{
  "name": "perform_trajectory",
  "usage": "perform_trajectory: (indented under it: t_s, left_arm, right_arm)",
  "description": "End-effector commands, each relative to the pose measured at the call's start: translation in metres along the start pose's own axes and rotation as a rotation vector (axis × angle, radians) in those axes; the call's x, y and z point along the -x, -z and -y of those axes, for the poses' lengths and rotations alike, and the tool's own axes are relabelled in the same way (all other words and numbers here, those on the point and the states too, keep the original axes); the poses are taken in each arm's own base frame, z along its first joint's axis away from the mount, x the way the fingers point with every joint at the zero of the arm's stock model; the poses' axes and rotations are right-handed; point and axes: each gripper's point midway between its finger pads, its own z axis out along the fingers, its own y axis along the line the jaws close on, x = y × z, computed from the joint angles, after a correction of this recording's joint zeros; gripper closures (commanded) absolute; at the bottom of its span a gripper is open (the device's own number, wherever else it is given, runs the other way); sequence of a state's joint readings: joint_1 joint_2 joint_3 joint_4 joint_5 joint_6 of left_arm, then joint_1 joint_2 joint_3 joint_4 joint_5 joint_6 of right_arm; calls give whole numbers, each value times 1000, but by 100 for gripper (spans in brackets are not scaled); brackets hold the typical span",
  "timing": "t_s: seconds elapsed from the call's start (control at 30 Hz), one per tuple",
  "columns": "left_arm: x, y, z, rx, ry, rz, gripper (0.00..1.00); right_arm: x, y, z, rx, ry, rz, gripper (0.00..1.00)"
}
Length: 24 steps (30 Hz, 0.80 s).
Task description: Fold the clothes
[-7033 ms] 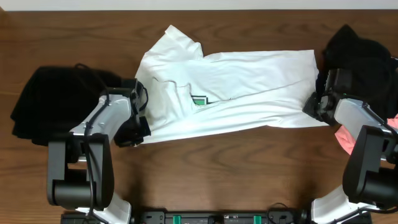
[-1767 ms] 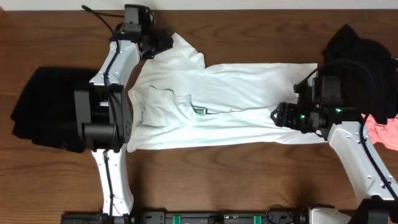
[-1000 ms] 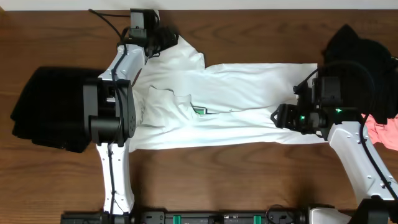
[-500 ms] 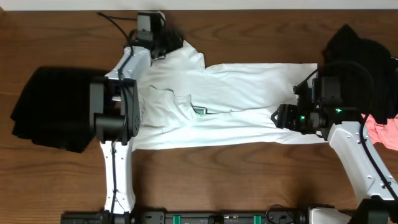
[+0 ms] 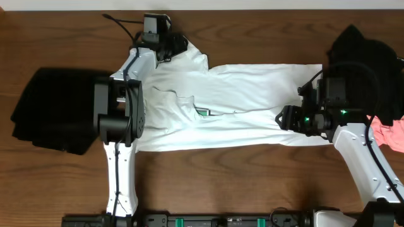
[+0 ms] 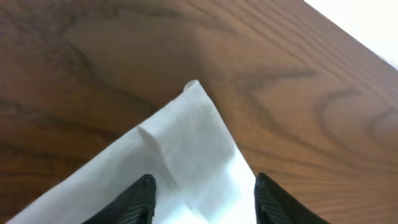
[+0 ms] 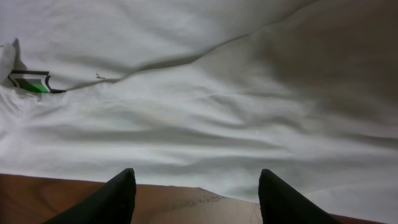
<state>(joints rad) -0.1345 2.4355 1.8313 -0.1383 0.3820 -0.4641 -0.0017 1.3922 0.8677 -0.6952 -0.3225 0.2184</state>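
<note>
The white T-shirt (image 5: 240,101) of the clothes lies spread across the table, its green print (image 5: 203,112) half tucked under a crease. My left gripper (image 5: 175,44) reaches to the far edge and stands open over the shirt's pointed sleeve corner (image 6: 196,134), one finger (image 6: 142,198) above the cloth and one beside it. Low over the shirt's near right hem (image 7: 205,149), my right gripper (image 5: 284,118) is open, with bare wood between its fingers (image 7: 121,198). The print (image 7: 31,82) shows at the left of the right wrist view.
A black garment (image 5: 53,110) lies heaped at the left of the table. Another black garment (image 5: 363,57) sits at the far right, with a pink one (image 5: 388,132) below it, beside my right arm. The table's far edge (image 5: 252,6) runs just behind the left gripper.
My left gripper has moved from the shirt's left side out to the far edge, onto the sleeve corner. The right arm and the shirt have moved too.
</note>
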Motion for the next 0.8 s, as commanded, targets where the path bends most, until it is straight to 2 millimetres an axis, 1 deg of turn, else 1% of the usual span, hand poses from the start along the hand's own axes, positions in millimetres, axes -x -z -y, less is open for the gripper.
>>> perform_trajectory:
  t_s: [0.0, 0.13, 0.2, 0.27, 0.37, 0.43, 0.57, 0.6, 0.67, 0.7, 0.73, 0.77]
  left_arm:
    - [-5, -13, -3, 2, -1, 1, 50]
    - [-2, -13, -2, -4, -4, 13, 50]
    - [0, -13, -1, -9, -8, 22, 51]
    - [3, -13, 1, -15, -12, 34, 55]
    - [5, -13, 2, -19, -14, 40, 67]
    - [5, -13, 2, -19, -15, 40, 72]
    - [5, -13, 2, -19, -16, 40, 85]
    - [5, -13, 2, -19, -18, 40, 87]
    - [4, -13, 1, -16, -17, 36, 87]
    - [3, -12, 0, -15, -15, 32, 85]
    - [1, -12, -2, -8, -10, 22, 76]
    - [-1, -12, -4, -3, 1, 9, 70]
  right_arm:
    - [5, 3, -2, 4, 11, 13, 39]
    - [6, 3, -2, 4, 11, 14, 39]
    - [6, 3, -1, 3, 11, 14, 39]
    - [6, 3, -1, 1, 11, 14, 39]
    - [6, 3, -1, 1, 11, 15, 39]
    - [6, 3, -1, 1, 11, 15, 39]
    - [6, 3, -1, 1, 11, 15, 40]
    - [6, 3, -1, 1, 11, 15, 41]
    - [6, 3, -1, 1, 11, 15, 42]
    - [6, 3, -1, 1, 11, 14, 41]
    - [6, 3, -1, 1, 11, 14, 42]
    - [5, 3, -1, 1, 11, 14, 42]
